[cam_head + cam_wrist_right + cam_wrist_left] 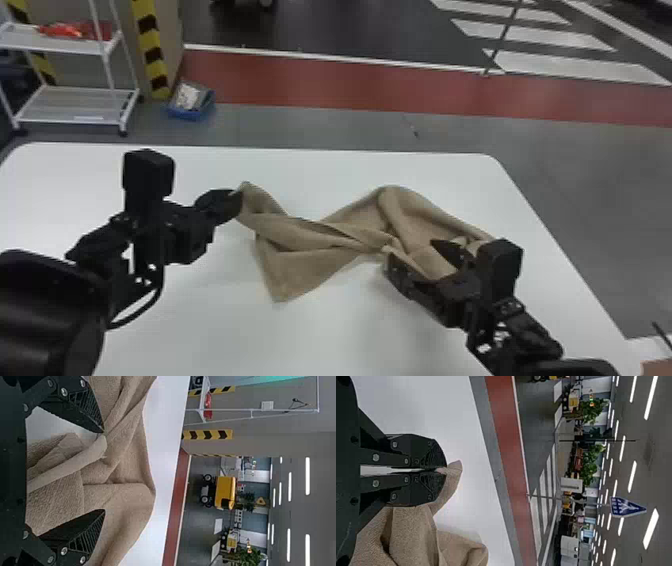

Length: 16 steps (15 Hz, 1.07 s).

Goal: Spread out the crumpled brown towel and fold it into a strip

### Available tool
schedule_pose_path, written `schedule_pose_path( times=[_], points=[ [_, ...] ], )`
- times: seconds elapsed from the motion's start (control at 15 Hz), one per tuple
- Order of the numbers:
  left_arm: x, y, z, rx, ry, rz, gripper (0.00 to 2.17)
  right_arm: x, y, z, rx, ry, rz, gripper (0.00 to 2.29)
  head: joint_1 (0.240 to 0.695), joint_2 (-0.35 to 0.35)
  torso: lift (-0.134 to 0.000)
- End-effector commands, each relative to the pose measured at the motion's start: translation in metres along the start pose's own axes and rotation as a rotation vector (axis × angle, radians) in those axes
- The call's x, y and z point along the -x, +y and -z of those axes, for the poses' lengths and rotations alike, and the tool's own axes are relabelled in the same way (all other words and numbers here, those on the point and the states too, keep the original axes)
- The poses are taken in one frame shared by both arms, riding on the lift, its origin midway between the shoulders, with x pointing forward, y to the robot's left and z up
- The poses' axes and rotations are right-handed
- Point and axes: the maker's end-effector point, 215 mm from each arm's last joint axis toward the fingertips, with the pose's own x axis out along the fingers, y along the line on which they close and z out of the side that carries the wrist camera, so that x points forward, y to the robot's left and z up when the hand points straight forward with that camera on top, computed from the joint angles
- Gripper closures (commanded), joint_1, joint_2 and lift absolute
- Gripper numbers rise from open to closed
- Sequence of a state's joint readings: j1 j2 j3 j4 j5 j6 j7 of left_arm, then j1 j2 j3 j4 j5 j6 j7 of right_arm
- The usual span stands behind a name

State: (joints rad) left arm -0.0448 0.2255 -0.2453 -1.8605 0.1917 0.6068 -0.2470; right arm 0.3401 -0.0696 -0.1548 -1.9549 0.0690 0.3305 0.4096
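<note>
The brown towel (310, 240) lies twisted and bunched across the table, one corner pointing toward the robot. My left gripper (235, 202) holds its far-left corner; in the left wrist view the left gripper (442, 470) is shut on a tip of the towel (415, 534). At the towel's right part, my right gripper (417, 257) stands open with folds between its fingers. In the right wrist view, the right gripper (104, 471) has its fingers wide apart around a loose bunch of the towel (130, 471).
The white table (320, 165) extends under both arms, its right edge beyond the right gripper. On the floor behind stand a white shelf rack (75, 102) and a blue bin (190, 112). A brown item (657, 367) shows at the lower right.
</note>
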Motion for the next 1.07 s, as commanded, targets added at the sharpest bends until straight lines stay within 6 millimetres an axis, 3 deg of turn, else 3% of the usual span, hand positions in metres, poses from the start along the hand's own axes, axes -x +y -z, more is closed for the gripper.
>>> schedule_pose_path(
  times=[0.0, 0.2, 0.33, 0.4, 0.6, 0.8, 1.0],
  points=[
    [0.000, 0.000, 0.003, 0.001, 0.006, 0.000, 1.09, -0.022, 0.020, 0.004, 0.028, 0.031, -0.034, 0.21, 0.695, -0.179, -0.123],
    [0.003, 0.003, -0.001, -0.003, -0.003, -0.007, 1.09, -0.039, 0.043, 0.016, 0.066, 0.098, -0.067, 0.29, 0.695, -0.151, -0.123],
    [0.006, 0.009, 0.003, 0.000, 0.004, -0.016, 1.09, -0.040, 0.044, 0.023, 0.082, 0.129, -0.064, 0.45, 0.695, -0.125, -0.123],
    [0.006, 0.009, 0.002, -0.002, 0.001, -0.016, 1.09, -0.038, 0.044, 0.023, 0.081, 0.128, -0.064, 0.68, 0.695, -0.118, -0.123],
    [0.005, 0.009, 0.001, -0.003, 0.000, -0.015, 1.09, -0.032, 0.038, 0.025, 0.073, 0.143, -0.050, 1.67, 0.695, -0.114, -0.123],
    [0.008, 0.013, -0.001, -0.004, -0.005, -0.021, 1.09, -0.022, 0.032, 0.007, 0.083, 0.101, -0.032, 1.89, 0.695, -0.119, -0.123],
    [0.019, 0.027, -0.012, -0.002, -0.029, -0.043, 1.09, 0.000, 0.007, -0.030, 0.065, 0.013, 0.011, 1.89, 0.695, -0.124, -0.123]
  ],
)
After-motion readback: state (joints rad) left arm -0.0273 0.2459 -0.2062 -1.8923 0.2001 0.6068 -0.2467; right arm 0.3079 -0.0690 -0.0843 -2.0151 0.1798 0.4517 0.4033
